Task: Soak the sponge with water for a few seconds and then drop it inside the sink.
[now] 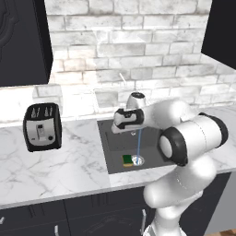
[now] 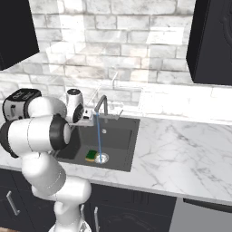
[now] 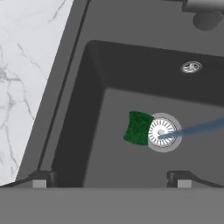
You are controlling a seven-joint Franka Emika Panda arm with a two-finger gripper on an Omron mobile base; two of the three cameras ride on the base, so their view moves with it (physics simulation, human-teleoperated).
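The sponge (image 1: 127,160) (image 2: 91,155) lies flat on the floor of the dark grey sink (image 1: 104,146) (image 2: 123,135), green side up, touching the left rim of the round silver drain (image 3: 162,132). In the hand view the sponge (image 3: 138,127) shows as a green patch. A thin pale-blue stream of water (image 1: 138,145) (image 2: 99,136) (image 3: 197,129) falls from the tap (image 2: 103,103) onto the drain, just beside the sponge. My gripper (image 1: 120,131) (image 2: 86,116) (image 3: 111,180) hangs above the basin (image 3: 100,78), open, holding nothing, well clear of the sponge.
A black-and-silver toaster (image 1: 42,126) stands on the marble counter (image 1: 69,166) left of the sink. The brick wall runs behind, with dark cabinets (image 2: 213,41) overhead at both sides. A small overflow fitting (image 3: 191,67) sits on the sink's back wall.
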